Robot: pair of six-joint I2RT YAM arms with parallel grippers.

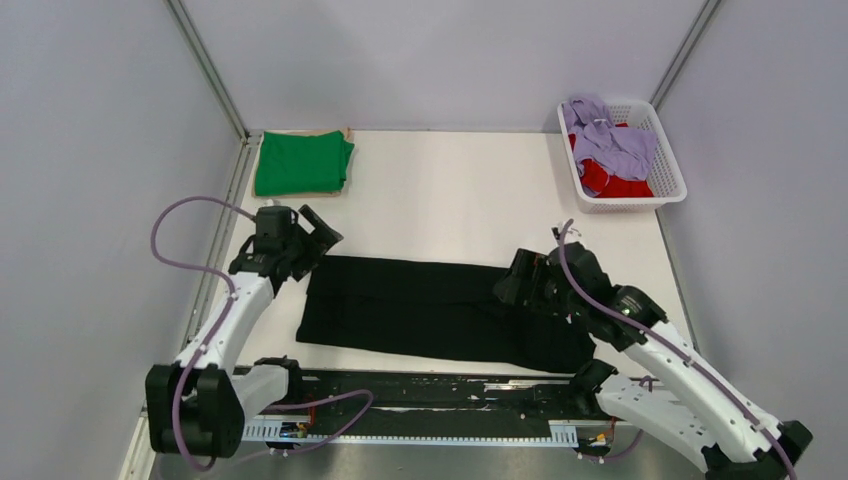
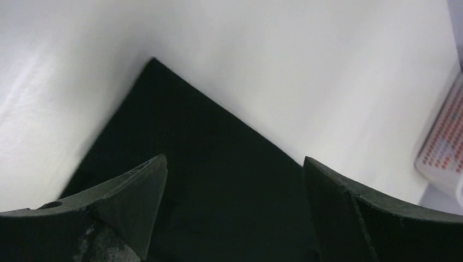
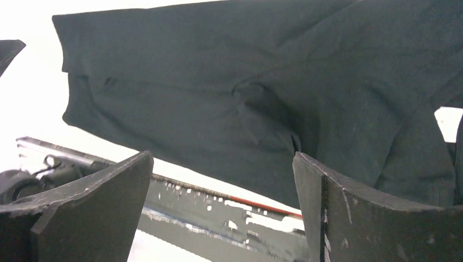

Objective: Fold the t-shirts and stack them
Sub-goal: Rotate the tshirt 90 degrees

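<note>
A black t-shirt (image 1: 430, 310) lies flat as a long folded strip across the table's near middle. My left gripper (image 1: 318, 238) hovers open over its far-left corner; in the left wrist view the black corner (image 2: 180, 109) shows between the spread gripper (image 2: 235, 159), nothing held. My right gripper (image 1: 520, 280) stands open above the shirt's right end; the right wrist view shows the wrinkled black cloth (image 3: 218, 82) beyond the empty gripper (image 3: 223, 155). A folded green t-shirt (image 1: 302, 163) rests at the back left. Lavender (image 1: 612, 140) and red (image 1: 612, 182) t-shirts lie crumpled in the basket.
The white lattice basket (image 1: 668, 185) stands at the back right corner, also at the left wrist view's right edge as the basket (image 2: 445, 147). A dark metal rail (image 1: 430, 395) runs along the near edge between the arm bases. Grey walls close in both sides.
</note>
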